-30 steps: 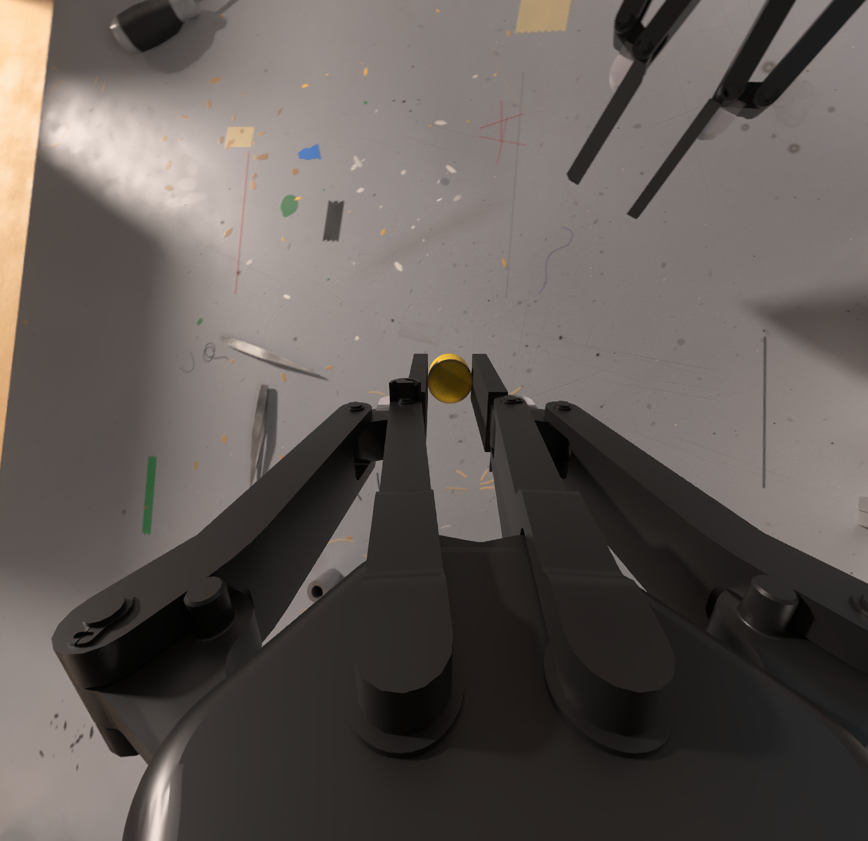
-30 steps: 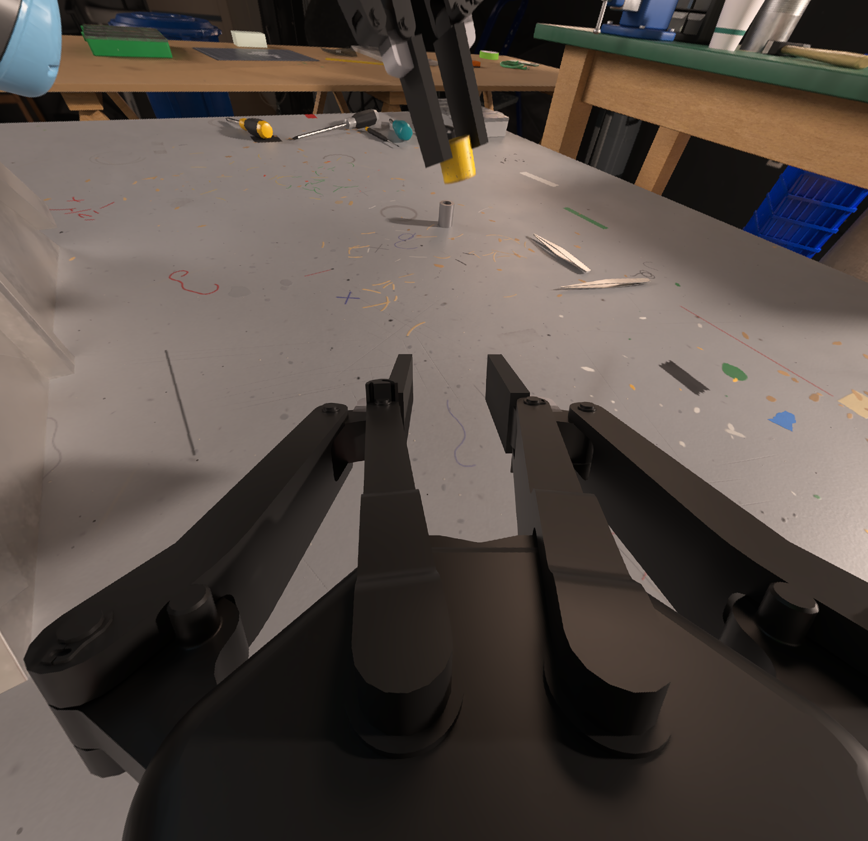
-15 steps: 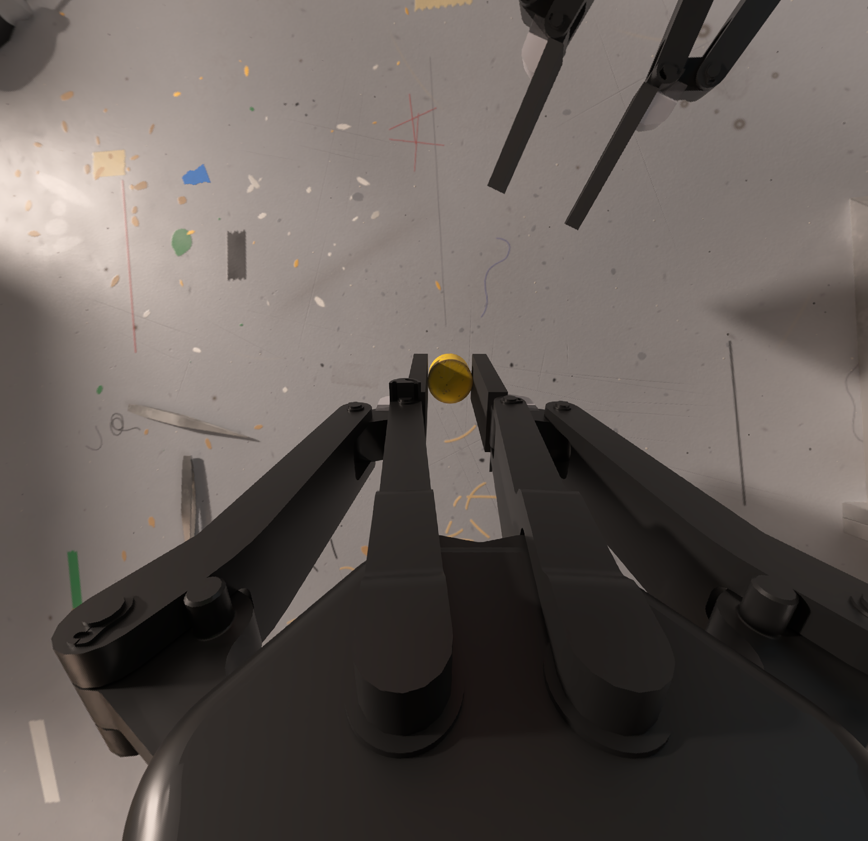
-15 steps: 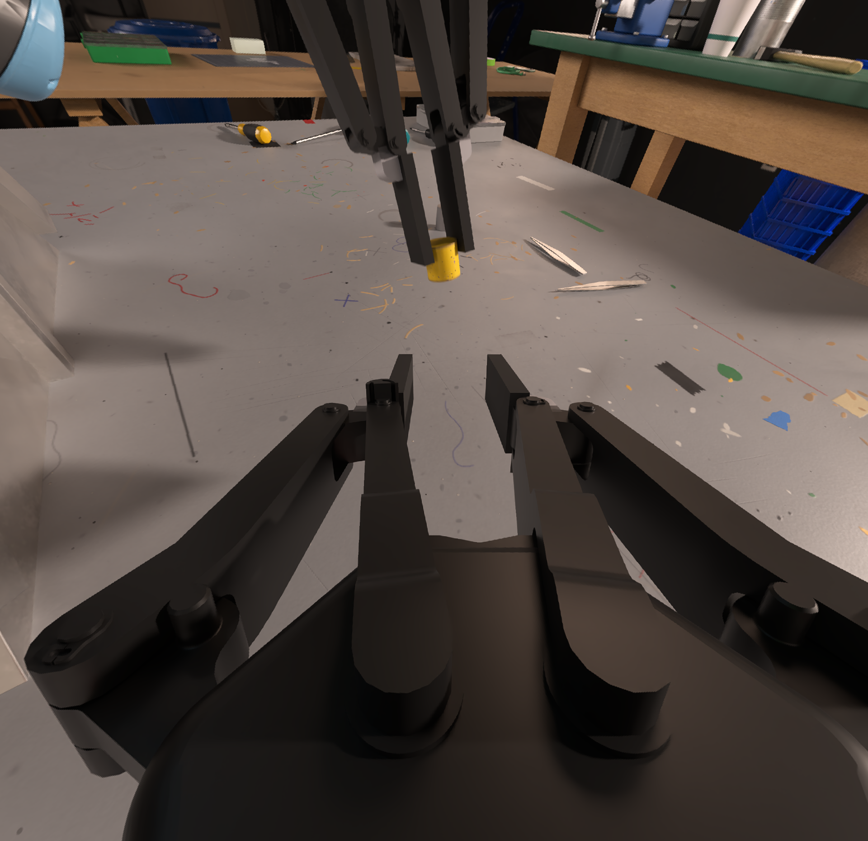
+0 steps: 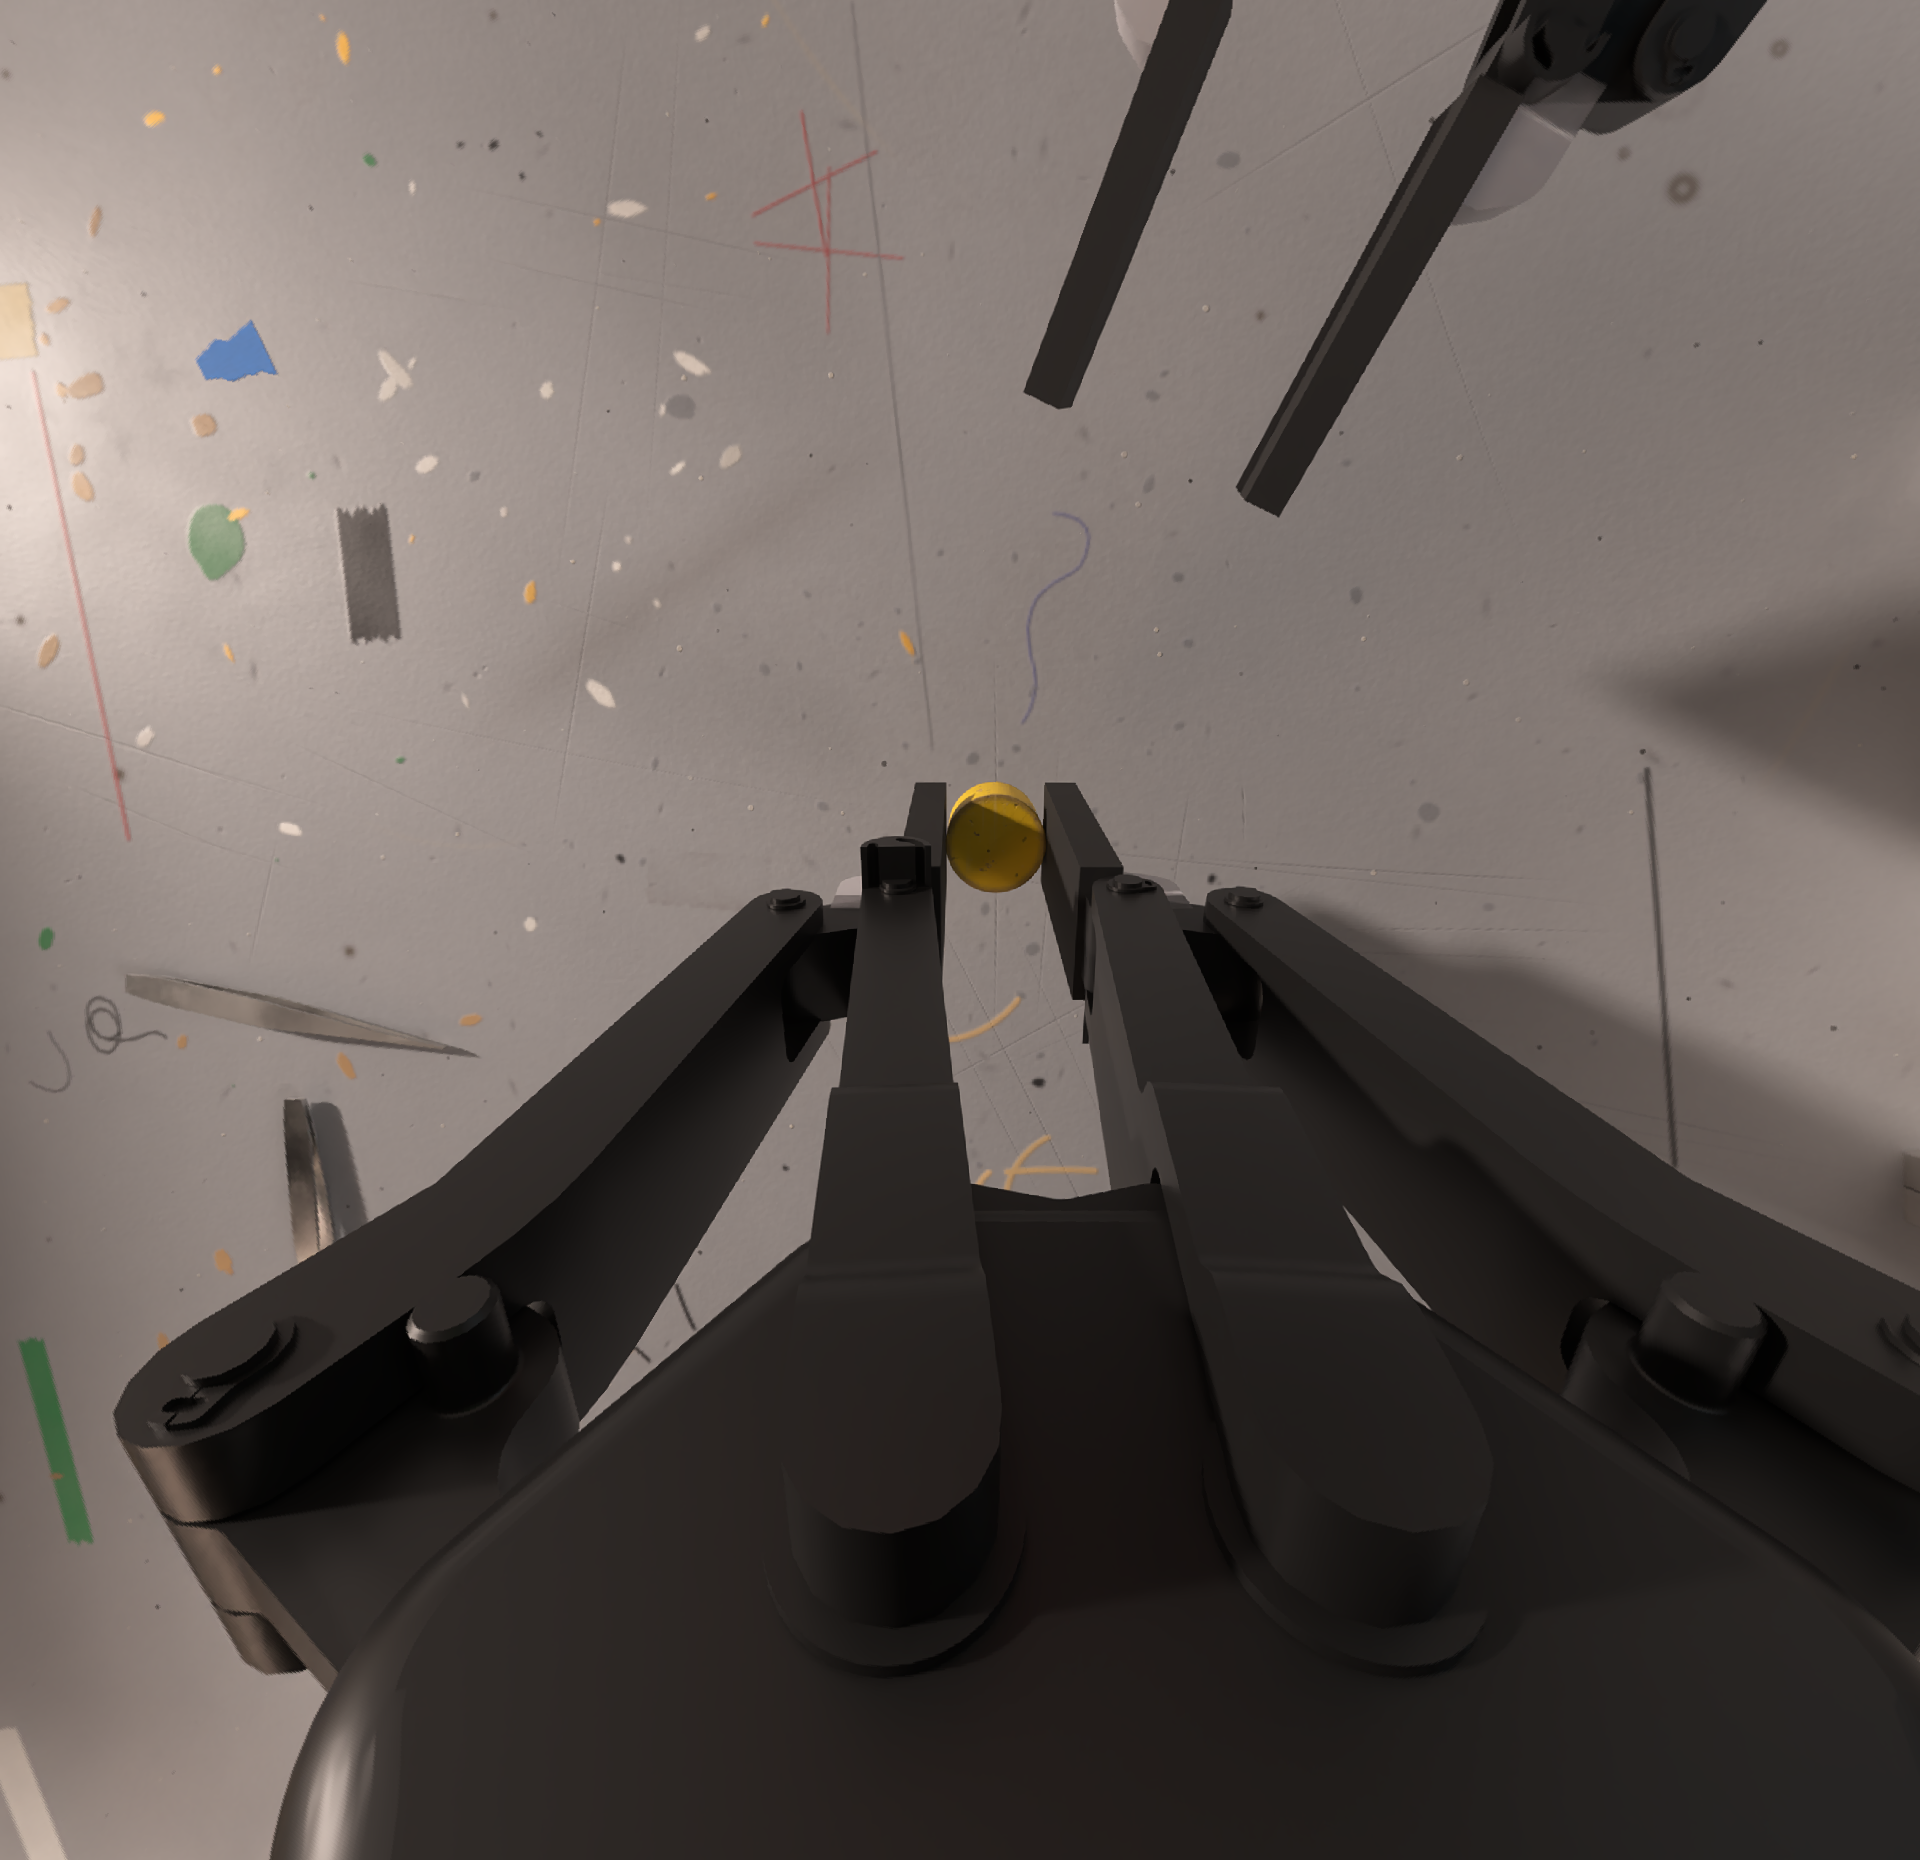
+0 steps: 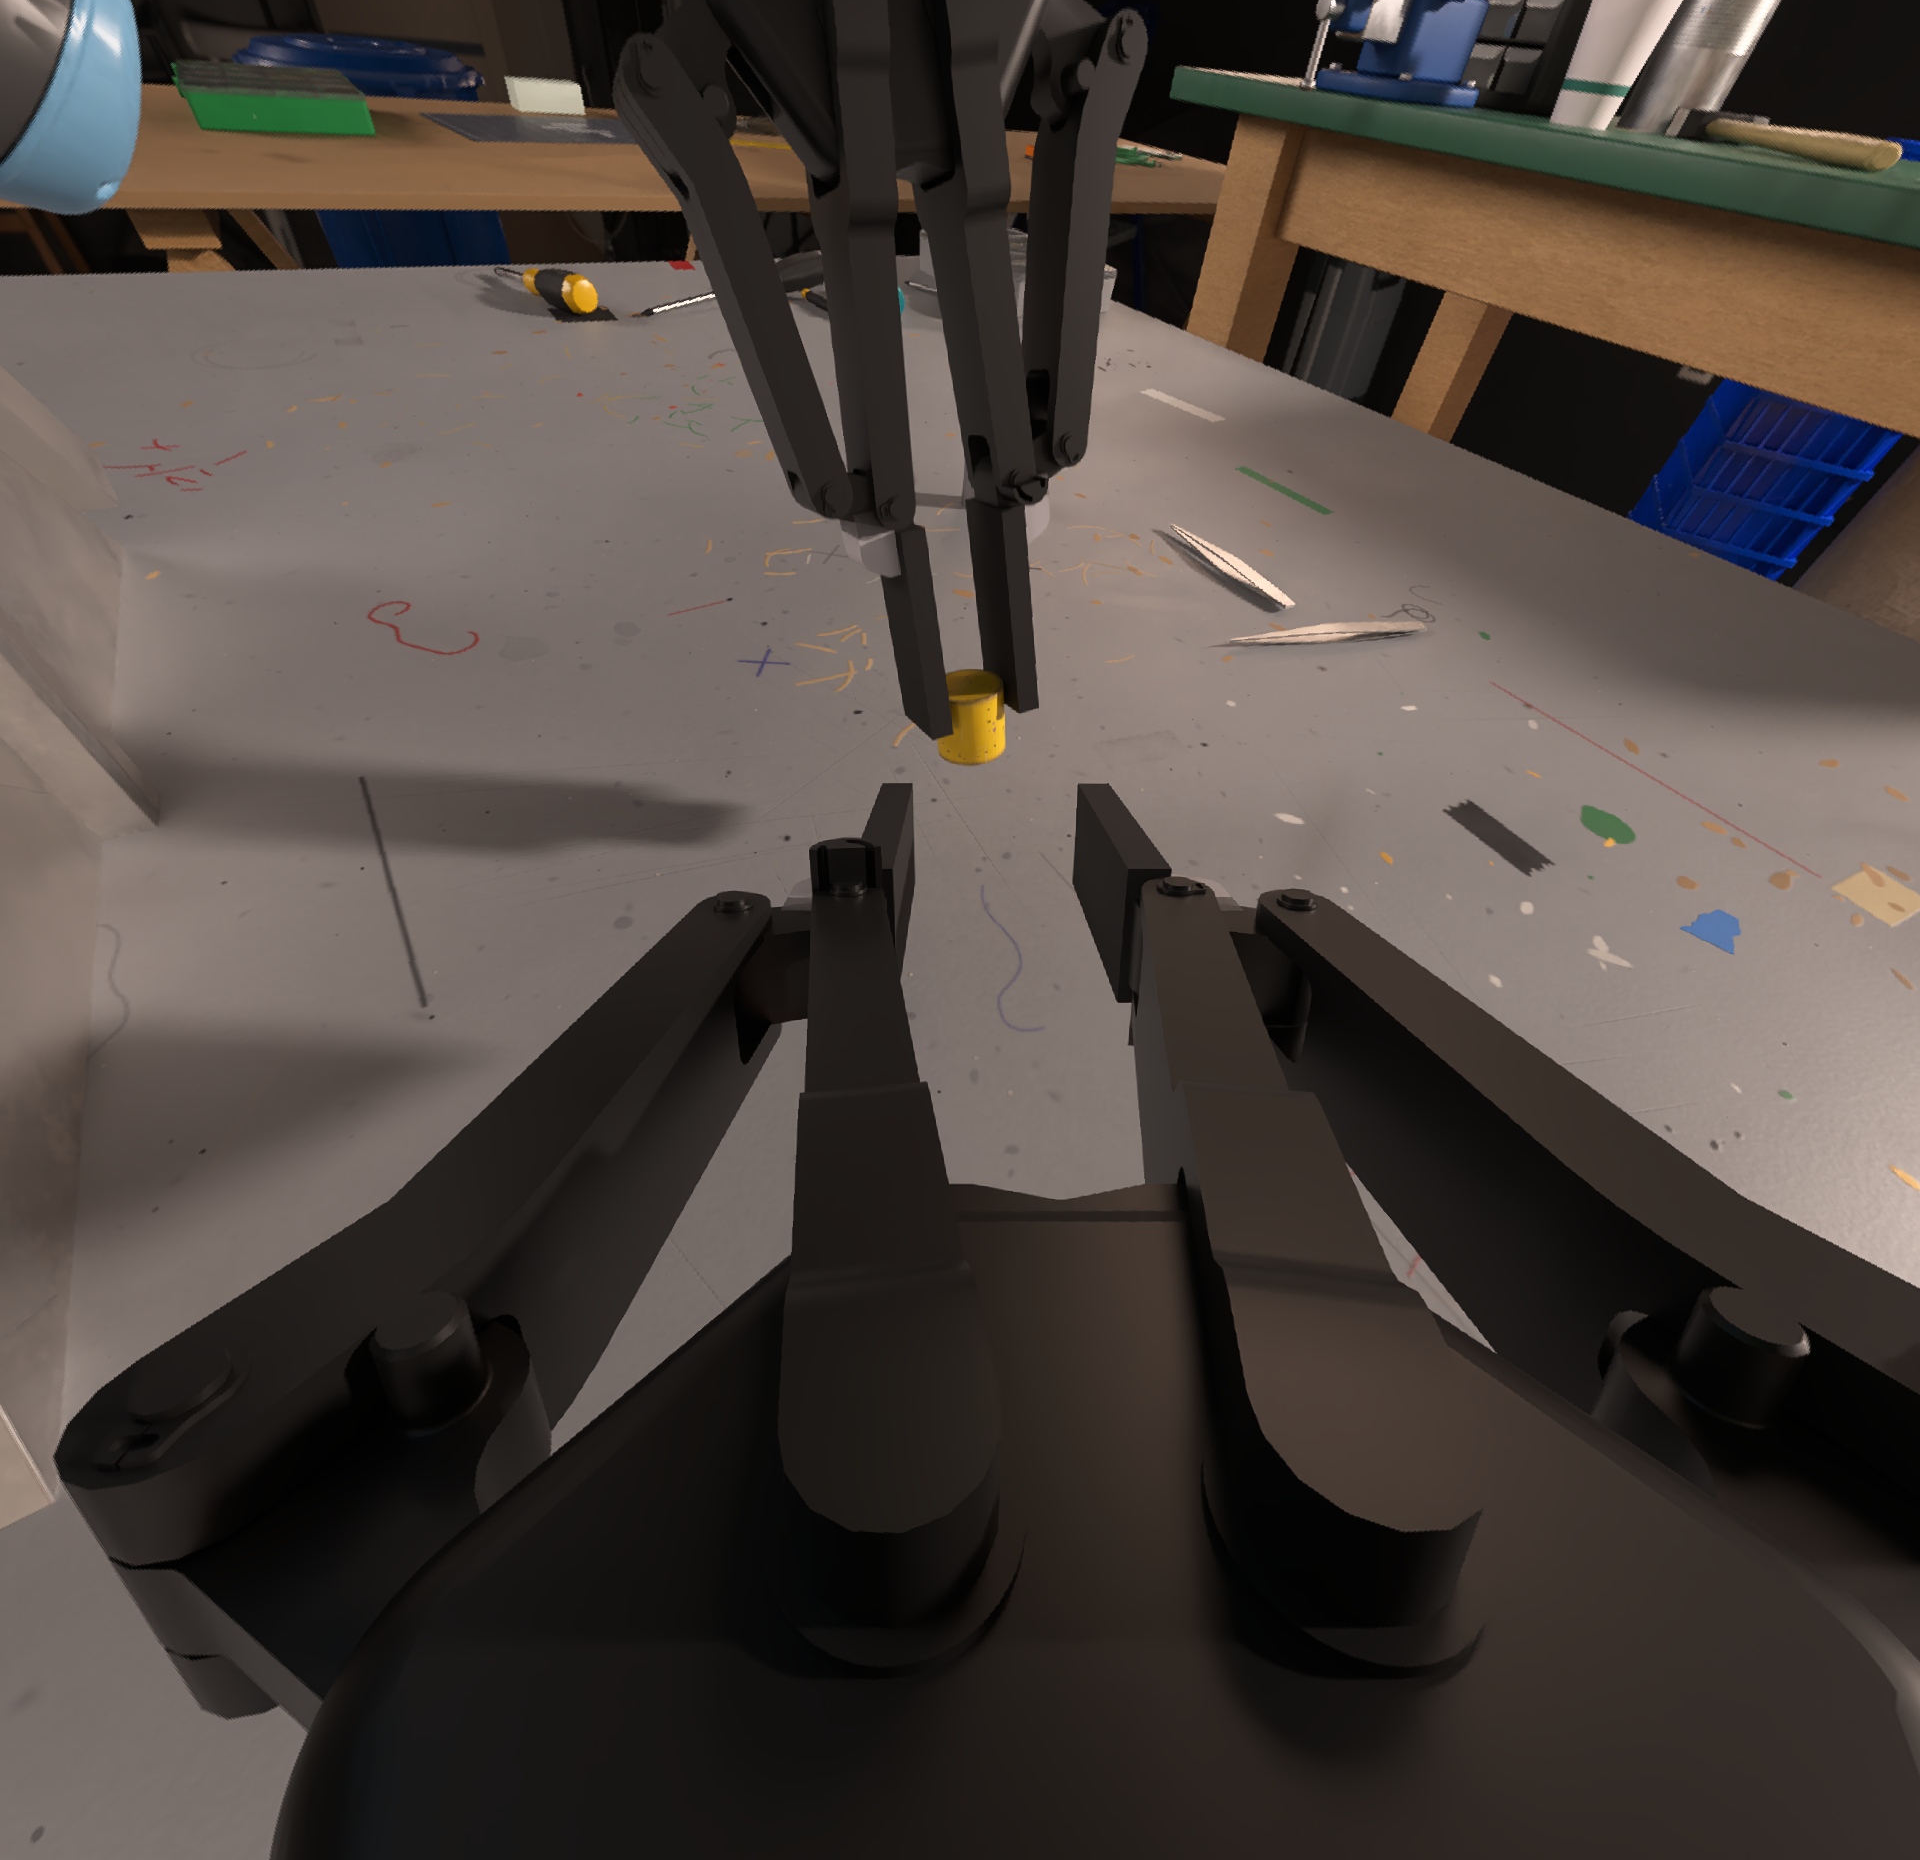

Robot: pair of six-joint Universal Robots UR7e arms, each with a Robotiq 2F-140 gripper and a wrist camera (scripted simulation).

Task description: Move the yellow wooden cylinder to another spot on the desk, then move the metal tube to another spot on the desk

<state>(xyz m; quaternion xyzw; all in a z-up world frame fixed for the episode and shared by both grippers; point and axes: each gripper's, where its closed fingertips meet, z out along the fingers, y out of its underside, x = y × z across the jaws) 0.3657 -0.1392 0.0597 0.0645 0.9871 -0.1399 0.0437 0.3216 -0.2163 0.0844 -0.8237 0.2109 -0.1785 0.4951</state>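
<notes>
The yellow wooden cylinder [image 6: 971, 717] is pinched upright by the left pincer [image 6: 968, 704] near the middle of the counter [image 6: 520, 875]; the right pincer [image 6: 992, 823] is held spread, empty

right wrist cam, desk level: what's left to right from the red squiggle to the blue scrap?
red squiggle → blue cross mark → yellow wooden cylinder, held by the left gripper → black tape strip → green blob → blue scrap
</notes>
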